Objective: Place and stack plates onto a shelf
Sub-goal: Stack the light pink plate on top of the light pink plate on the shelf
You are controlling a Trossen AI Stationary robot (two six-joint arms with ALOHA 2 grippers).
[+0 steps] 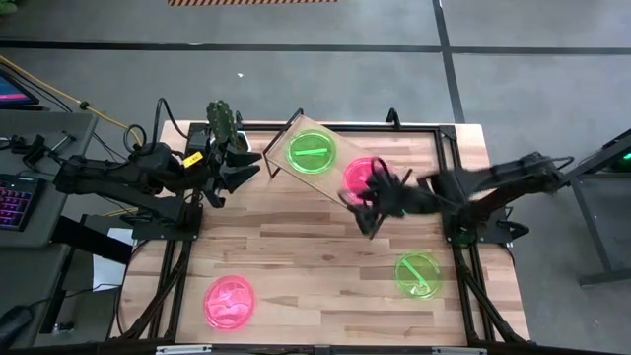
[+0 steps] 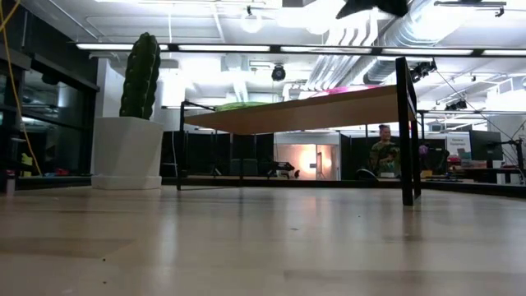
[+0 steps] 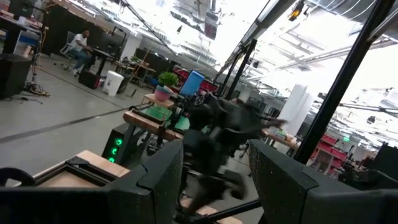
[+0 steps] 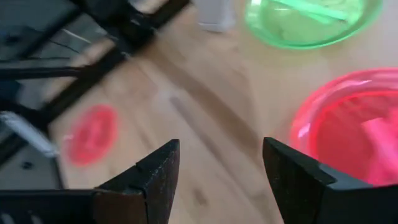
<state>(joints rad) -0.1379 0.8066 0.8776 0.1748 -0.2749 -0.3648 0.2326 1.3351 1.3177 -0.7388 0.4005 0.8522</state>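
Observation:
The wooden shelf stands slantwise at the table's far middle. A green plate and a pink plate lie on its board; I cannot tell whether either is a stack. Another pink plate lies on the table near left, and another green plate near right. My right gripper hovers open over the shelf's near edge beside the pink plate, touching nothing. My left gripper is open, left of the shelf, by the cactus.
A cactus in a white pot stands at the far left of the table, just left of the shelf. Black frame rails edge the tabletop. Bare wood lies across the table's middle, between the two loose plates.

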